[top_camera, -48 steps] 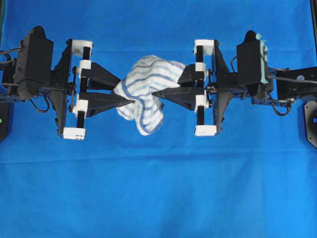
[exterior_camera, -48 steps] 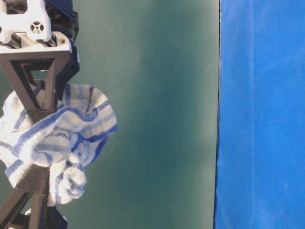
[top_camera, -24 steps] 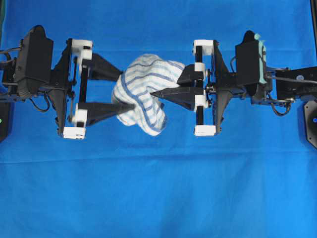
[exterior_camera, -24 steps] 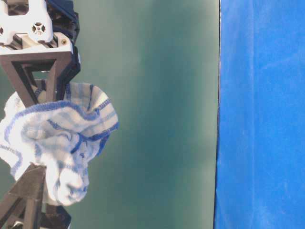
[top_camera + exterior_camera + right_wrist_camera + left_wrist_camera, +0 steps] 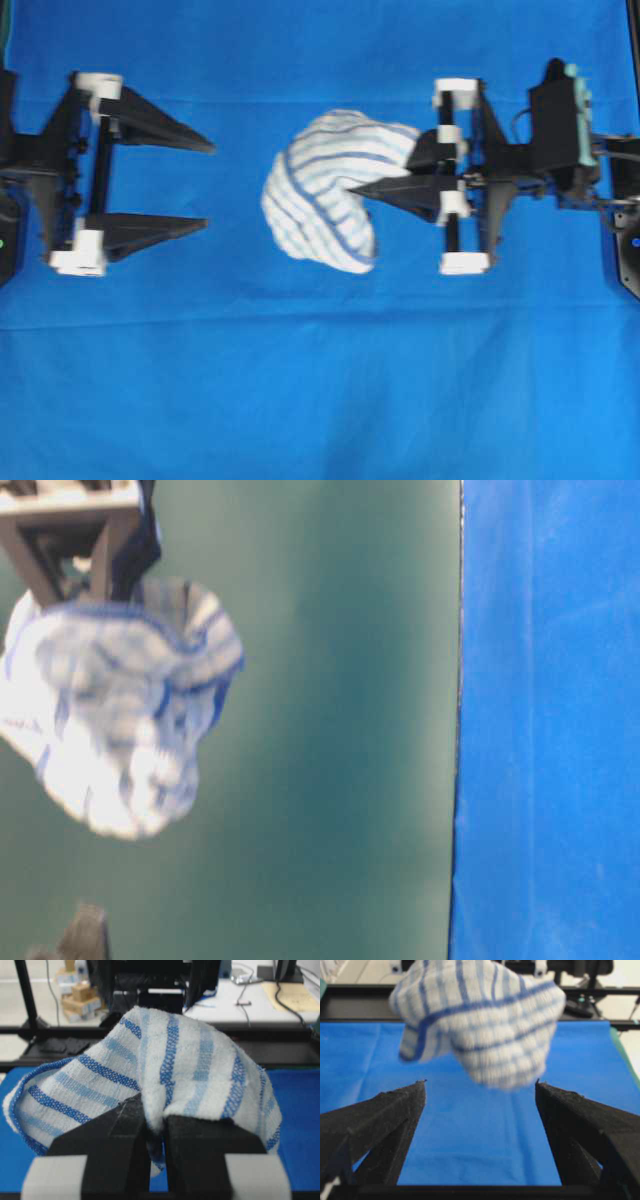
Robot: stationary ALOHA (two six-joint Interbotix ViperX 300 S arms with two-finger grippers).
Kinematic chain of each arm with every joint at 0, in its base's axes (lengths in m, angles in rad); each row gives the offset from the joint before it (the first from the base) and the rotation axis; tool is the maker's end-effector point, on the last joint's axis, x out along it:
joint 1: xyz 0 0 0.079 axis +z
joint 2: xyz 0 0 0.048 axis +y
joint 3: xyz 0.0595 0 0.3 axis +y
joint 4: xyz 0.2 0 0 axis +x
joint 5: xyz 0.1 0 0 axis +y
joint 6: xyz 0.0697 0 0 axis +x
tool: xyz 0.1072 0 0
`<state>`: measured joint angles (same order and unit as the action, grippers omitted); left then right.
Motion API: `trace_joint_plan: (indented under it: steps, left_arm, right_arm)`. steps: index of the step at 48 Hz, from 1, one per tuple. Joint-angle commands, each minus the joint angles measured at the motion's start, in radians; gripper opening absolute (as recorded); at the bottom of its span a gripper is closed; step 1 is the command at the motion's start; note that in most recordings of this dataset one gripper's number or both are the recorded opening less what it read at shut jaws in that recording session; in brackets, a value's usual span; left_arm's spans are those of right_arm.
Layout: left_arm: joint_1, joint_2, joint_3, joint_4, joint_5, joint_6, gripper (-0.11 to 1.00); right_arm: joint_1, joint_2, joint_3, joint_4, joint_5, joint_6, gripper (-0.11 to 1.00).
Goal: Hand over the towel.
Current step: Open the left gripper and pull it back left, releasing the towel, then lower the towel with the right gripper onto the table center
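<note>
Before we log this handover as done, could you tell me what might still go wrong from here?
1. The right gripper pinches only a fold of the towel; most hangs loose, so it might slip out.
2. The towel hangs above the blue sheet and would drop there.
3. The left gripper, open and apart, could not catch it.

Blue sheet [image 5: 320, 380]: we are seeing it covering the whole work surface in the overhead view, plain blue, with soft creases running across it.
Green wall [image 5: 340, 730]: we are seeing it in the table-level view as a dark green plain area, meeting the blue sheet along a straight vertical edge.
Cardboard boxes [image 5: 80, 995]: we are seeing them in the right wrist view, stacked in the room behind the bench, blurred.
Cables [image 5: 287, 1000]: we are seeing dark ones lying over a pale desk [image 5: 235, 1002] at the back.
Black frame bar [image 5: 360, 1002]: we are seeing it running along the far edge of the blue sheet.
</note>
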<state>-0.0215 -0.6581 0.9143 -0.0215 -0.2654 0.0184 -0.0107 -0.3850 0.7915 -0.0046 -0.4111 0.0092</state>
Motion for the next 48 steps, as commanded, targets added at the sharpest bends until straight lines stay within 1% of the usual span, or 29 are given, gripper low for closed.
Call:
trace_joint_plan:
  steps: [1,10,20,24,29,35,43,48]
  left_arm:
    - [0.003,-0.044,0.008,-0.002,0.005,-0.002,0.93]
    - [0.003,-0.080,0.026,-0.002,0.015,-0.002,0.93]
    - [0.003,-0.064,0.023,-0.002,0.015,-0.002,0.93]
    - [0.003,-0.066,0.023,-0.002,0.014,-0.002,0.93]
    - [0.003,-0.066,0.023,-0.002,0.015,-0.002,0.93]
    - [0.003,-0.064,0.023,-0.002,0.015,-0.002,0.93]
    - [0.003,-0.064,0.025,-0.002,0.015,-0.002,0.93]
    - [0.003,-0.064,0.028,-0.002,0.015,-0.002,0.93]
  right_arm:
    - [0.003,-0.057,0.011,0.000,0.018,0.002,0.07]
    - [0.003,-0.106,0.038,0.000,0.080,0.000,0.07]
    - [0.003,-0.097,0.032,0.003,0.109,0.002,0.07]
    - [0.000,-0.083,0.023,0.006,0.144,0.003,0.07]
    - [-0.021,-0.044,-0.006,0.021,0.241,0.005,0.07]
    - [-0.071,0.044,-0.064,0.044,0.423,0.006,0.07]
    - [-0.106,0.192,-0.167,0.041,0.634,0.002,0.07]
    - [-0.114,0.293,-0.210,0.037,0.710,-0.006,0.07]
